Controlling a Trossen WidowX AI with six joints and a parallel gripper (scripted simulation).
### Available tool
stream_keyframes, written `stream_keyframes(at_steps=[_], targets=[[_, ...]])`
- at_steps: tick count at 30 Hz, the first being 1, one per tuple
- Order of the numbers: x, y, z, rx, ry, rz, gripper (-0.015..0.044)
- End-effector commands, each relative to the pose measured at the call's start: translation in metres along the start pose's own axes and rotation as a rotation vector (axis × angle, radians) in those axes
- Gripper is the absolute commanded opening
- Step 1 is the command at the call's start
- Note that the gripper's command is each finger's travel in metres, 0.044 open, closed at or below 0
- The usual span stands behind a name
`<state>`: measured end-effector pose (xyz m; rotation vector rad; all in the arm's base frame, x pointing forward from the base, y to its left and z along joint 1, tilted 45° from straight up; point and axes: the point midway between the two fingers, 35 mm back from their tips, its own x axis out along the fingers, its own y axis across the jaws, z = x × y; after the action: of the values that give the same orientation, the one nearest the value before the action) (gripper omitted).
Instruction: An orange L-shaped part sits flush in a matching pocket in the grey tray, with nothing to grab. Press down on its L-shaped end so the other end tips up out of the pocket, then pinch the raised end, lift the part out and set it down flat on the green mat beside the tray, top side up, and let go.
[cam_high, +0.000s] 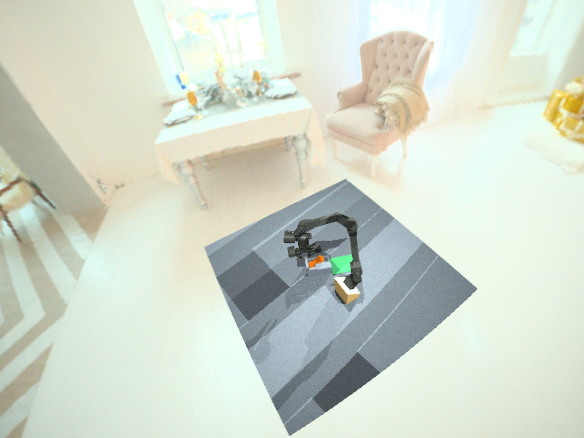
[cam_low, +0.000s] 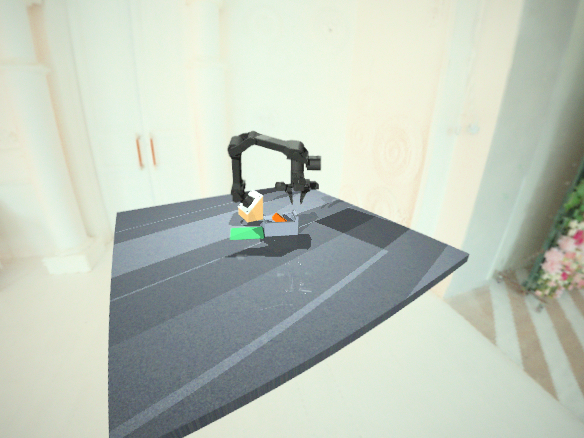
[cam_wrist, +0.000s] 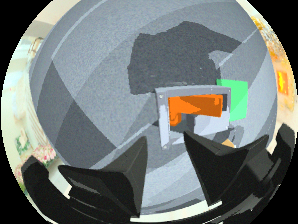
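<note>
Grey tray (cam_wrist: 164, 127) holds the orange part (cam_wrist: 194, 106); gripper (cam_wrist: 166, 163) hangs above, part-open, empty.

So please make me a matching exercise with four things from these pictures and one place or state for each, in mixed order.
Things:
1. orange part
2. green mat
3. claw
4. grey tray

Places or states:
A. lies flat on the table beside the tray
B. hangs above the tray, fingers apart, holding nothing
C. sits in the pocket with one end tipped up
D. holds the orange part

Pairs: 1-C, 2-A, 3-B, 4-D
</note>
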<state>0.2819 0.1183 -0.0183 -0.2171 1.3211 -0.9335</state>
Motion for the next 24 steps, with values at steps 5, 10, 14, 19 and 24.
stream_keyframes(at_steps=[5,10,14,19,24], targets=[[-0.0103,-0.0023,0.0004,0.003,-0.002,0.005,0.0180],[-0.0103,-0.0023,0.0004,0.003,-0.002,0.005,0.0180],[-0.0103,-0.0023,0.0004,0.003,-0.002,0.005,0.0180],[-0.0103,-0.0023,0.0004,0.003,-0.002,0.005,0.0180],[-0.0103,-0.0023,0.0004,0.003,-0.002,0.005,0.0180]])
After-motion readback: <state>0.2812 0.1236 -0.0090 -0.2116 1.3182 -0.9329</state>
